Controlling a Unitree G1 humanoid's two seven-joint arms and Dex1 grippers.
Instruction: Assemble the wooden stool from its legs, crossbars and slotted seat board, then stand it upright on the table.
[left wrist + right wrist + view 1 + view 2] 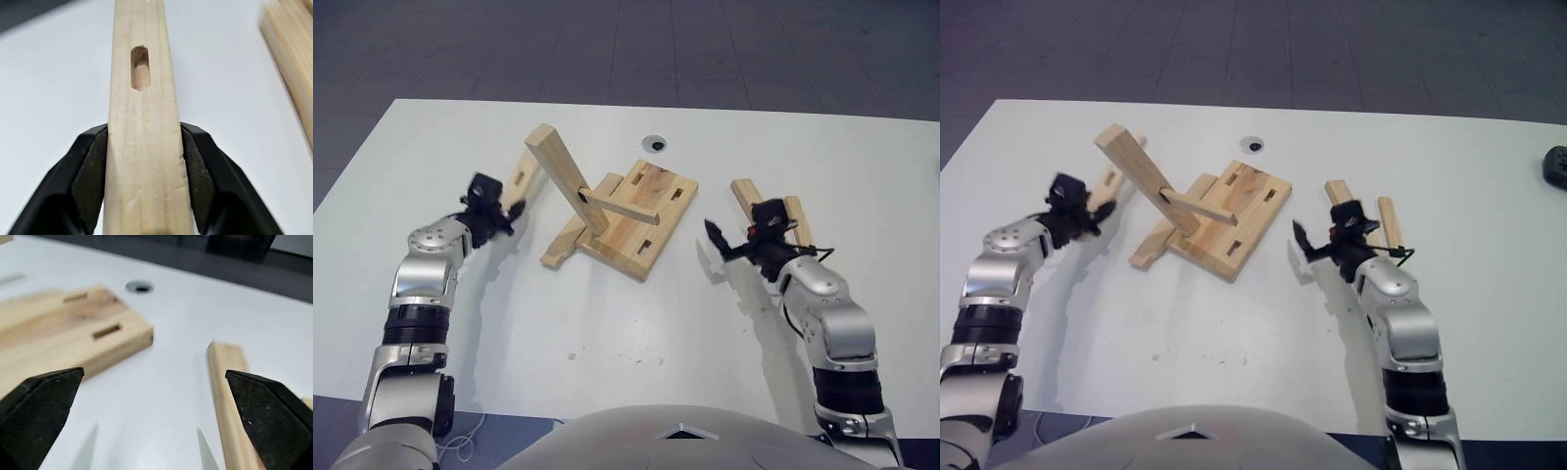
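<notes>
The slotted seat board (644, 220) lies flat mid-table. A leg (564, 174) rises tilted from it, with a crossbar (628, 210) stuck in its side. Another wooden piece (562, 247) pokes out from under the board's near left corner. My left gripper (505, 215) is shut on the near end of a slotted leg (141, 44) that is held above the table left of the board. My right gripper (154, 377) hangs open just above the table, right of the board, nothing between its fingers. Two more wooden pieces (742, 194) (797, 221) lie beside it.
A round cable hole (655, 144) sits in the white table (607, 333) behind the board. A dark object (1555, 166) rests at the far right edge. Bare tabletop stretches in front of the board and between my arms.
</notes>
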